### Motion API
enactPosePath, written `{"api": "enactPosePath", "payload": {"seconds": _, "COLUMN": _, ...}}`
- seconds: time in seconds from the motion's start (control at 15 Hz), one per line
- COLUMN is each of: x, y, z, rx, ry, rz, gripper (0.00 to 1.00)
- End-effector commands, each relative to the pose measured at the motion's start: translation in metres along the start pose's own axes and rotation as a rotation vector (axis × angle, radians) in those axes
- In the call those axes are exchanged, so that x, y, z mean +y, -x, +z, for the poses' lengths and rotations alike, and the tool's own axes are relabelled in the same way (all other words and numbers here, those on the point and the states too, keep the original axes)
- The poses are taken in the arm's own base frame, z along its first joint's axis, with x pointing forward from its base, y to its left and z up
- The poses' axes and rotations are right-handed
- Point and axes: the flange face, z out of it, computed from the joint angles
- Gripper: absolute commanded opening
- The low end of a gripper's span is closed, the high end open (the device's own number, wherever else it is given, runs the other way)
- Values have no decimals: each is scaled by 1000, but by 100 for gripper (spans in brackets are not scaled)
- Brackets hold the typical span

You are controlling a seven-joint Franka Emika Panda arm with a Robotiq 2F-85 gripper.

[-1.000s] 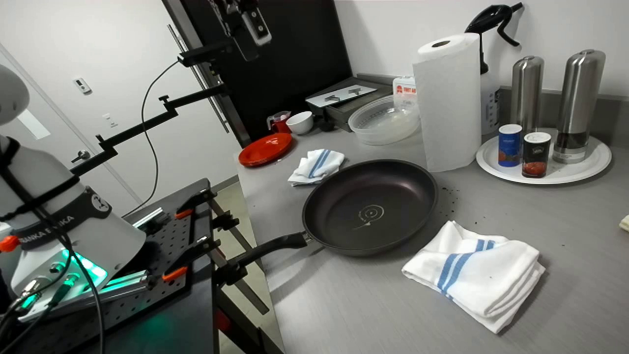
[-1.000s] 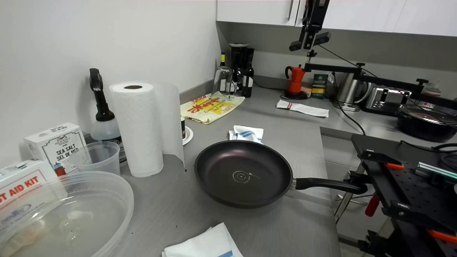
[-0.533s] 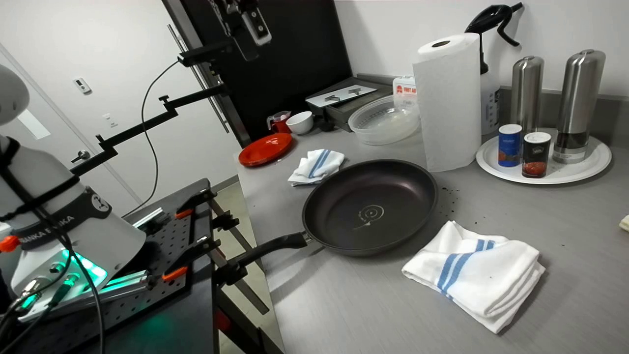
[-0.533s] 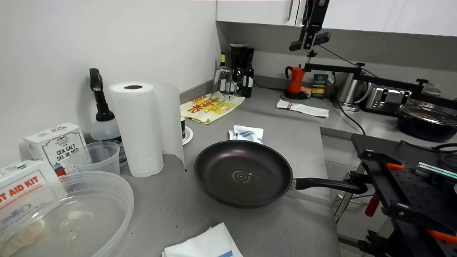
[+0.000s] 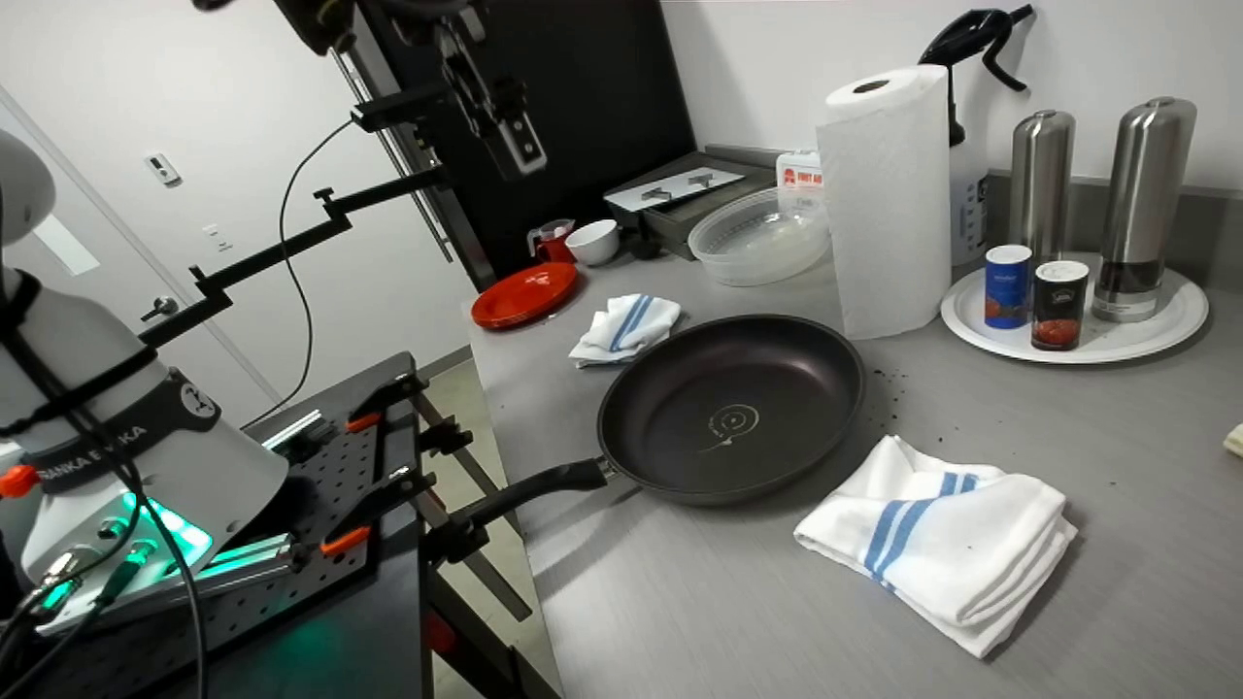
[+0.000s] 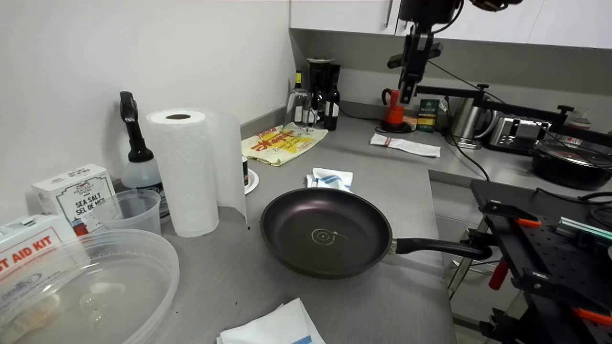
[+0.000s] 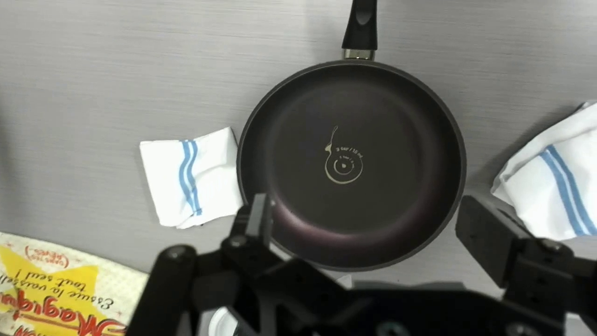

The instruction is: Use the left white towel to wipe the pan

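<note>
A black pan [image 5: 733, 417] lies on the grey counter, also seen in an exterior view [image 6: 325, 234] and below me in the wrist view [image 7: 345, 154]. A folded white towel with blue stripes lies left of the pan in the wrist view [image 7: 186, 179]; it shows in both exterior views [image 5: 942, 544] [image 6: 330, 179]. A similar second towel lies right of the pan in the wrist view [image 7: 559, 182], and in both exterior views [image 5: 631, 325] [image 6: 275, 329]. My gripper [image 7: 368, 219] is open and empty, high above the counter in both exterior views [image 5: 520, 150] [image 6: 406, 91].
A paper towel roll [image 5: 889, 204] stands beside the pan. Steel mills and small shakers stand on a white plate [image 5: 1180, 311]. A clear plastic tub [image 6: 167, 267] and a red plate [image 5: 524, 294] are nearby. A yellow cloth [image 7: 60, 289] lies past the left towel.
My arm has come lower into both exterior views, and the gripper has moved down. The pan and both towels have not moved.
</note>
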Motion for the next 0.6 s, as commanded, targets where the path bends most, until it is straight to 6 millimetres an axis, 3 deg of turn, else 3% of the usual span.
{"api": "enactPosePath", "payload": {"seconds": 0.0, "x": -52, "y": 3, "z": 38, "rx": -40, "ry": -34, "rz": -6, "gripper": 100}}
{"api": "enactPosePath", "payload": {"seconds": 0.27, "x": -123, "y": 9, "z": 74, "rx": -108, "ry": -78, "rz": -41, "gripper": 100}}
{"api": "enactPosePath", "payload": {"seconds": 0.53, "x": -192, "y": -2, "z": 109, "rx": -134, "ry": -144, "rz": -16, "gripper": 100}}
